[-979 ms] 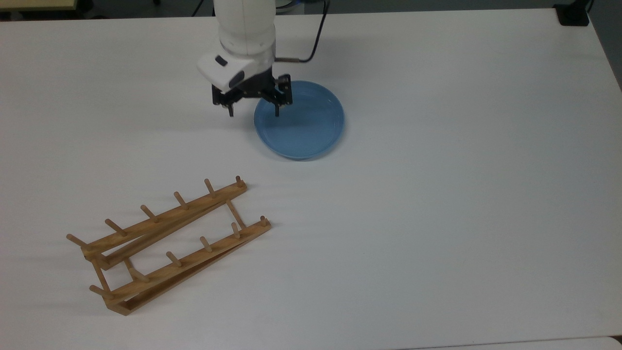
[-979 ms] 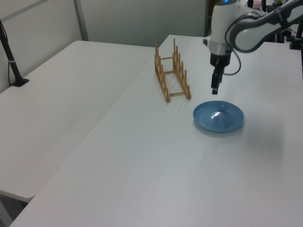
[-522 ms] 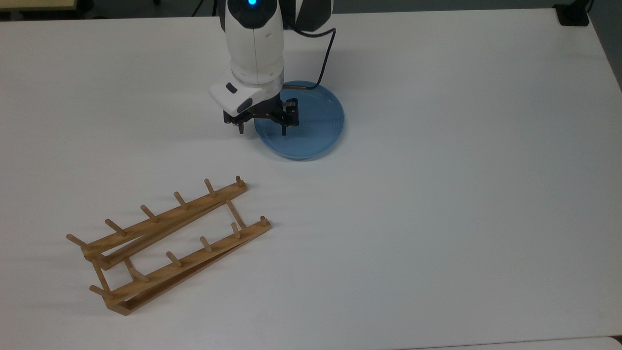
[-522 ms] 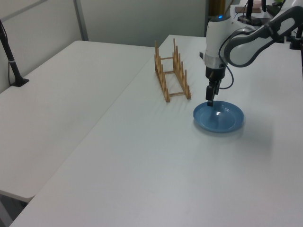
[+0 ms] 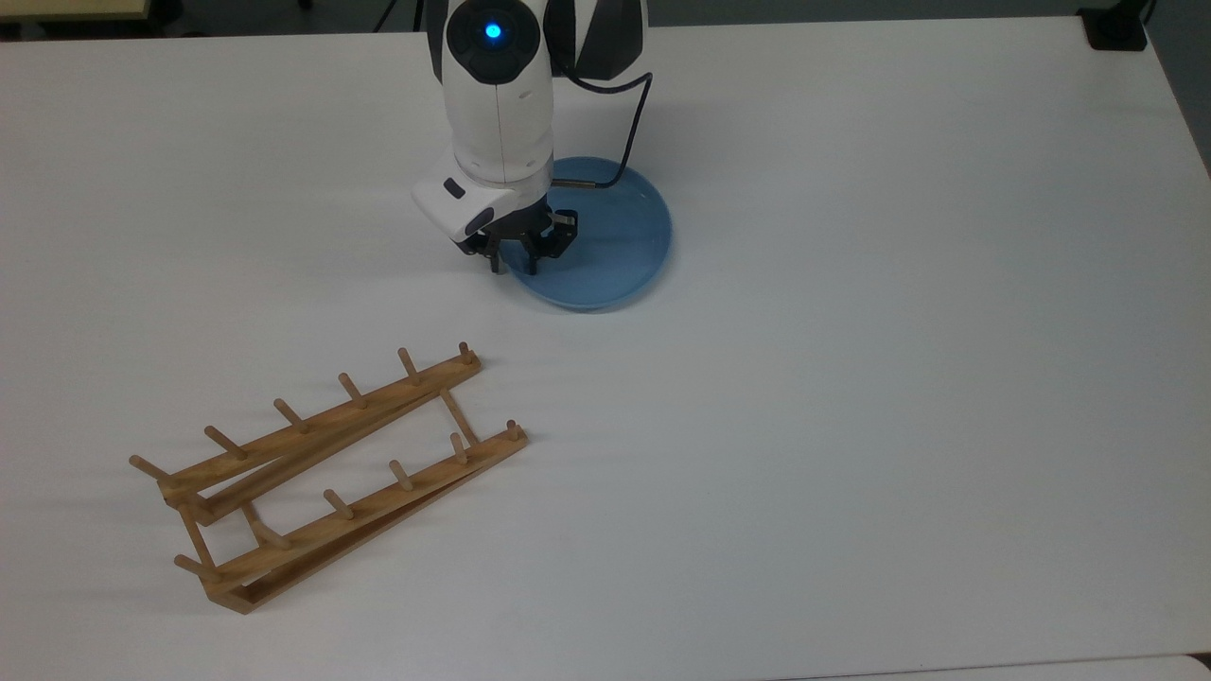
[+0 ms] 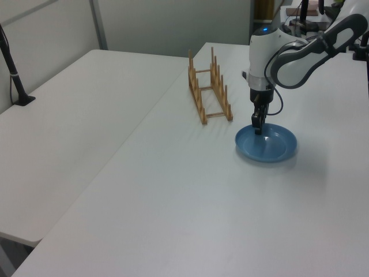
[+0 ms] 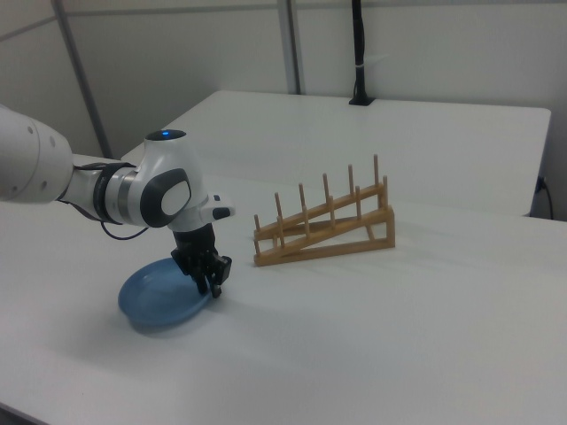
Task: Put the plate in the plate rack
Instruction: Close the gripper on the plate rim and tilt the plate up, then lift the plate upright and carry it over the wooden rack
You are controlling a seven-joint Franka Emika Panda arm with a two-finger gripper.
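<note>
Plate (image 5: 605,241) flat on table; end effector (image 5: 513,262) closing on its rim

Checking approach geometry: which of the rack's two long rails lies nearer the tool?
The rail higher in the top view, its end peg closest to the plate and tool; the other rail sits farther down.

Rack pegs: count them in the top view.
12: six along the rack's upper rail in the top view, six along its lower rail. None seem hidden.
</note>
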